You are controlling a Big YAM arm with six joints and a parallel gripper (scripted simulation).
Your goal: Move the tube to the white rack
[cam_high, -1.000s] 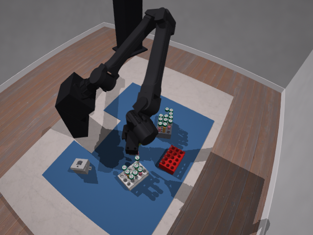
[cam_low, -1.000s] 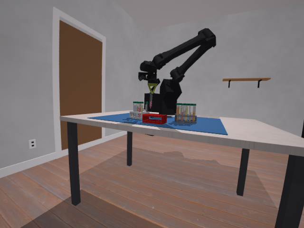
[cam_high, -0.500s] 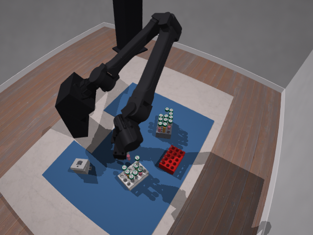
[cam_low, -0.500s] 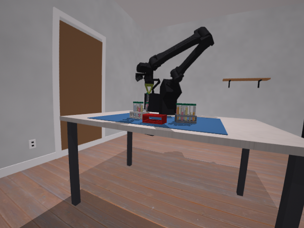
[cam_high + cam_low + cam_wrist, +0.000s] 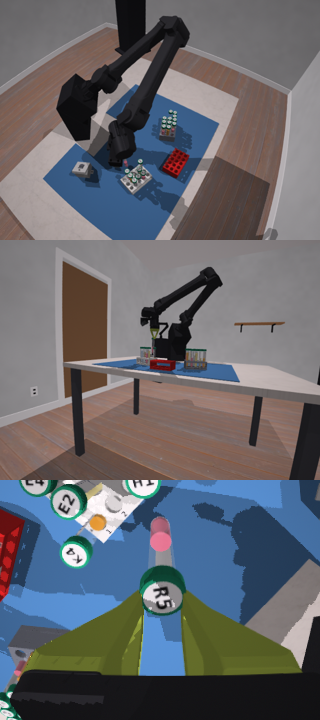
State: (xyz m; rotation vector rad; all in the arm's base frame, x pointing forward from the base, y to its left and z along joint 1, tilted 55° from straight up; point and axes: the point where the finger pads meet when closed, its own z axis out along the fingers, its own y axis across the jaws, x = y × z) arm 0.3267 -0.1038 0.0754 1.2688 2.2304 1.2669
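Mat (image 5: 108, 206) blue, floor (image 5: 38, 77) wooden

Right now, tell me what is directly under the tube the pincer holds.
Under tube R5, clamped in the pincer, lies blue bench mat, beside the white rack, not over a well. Its pink tip hides the exact spot beneath.

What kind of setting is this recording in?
Likely a lab-style bench in a plain room: tube racks on a blue bench mat, a wooden-floored room with a door.
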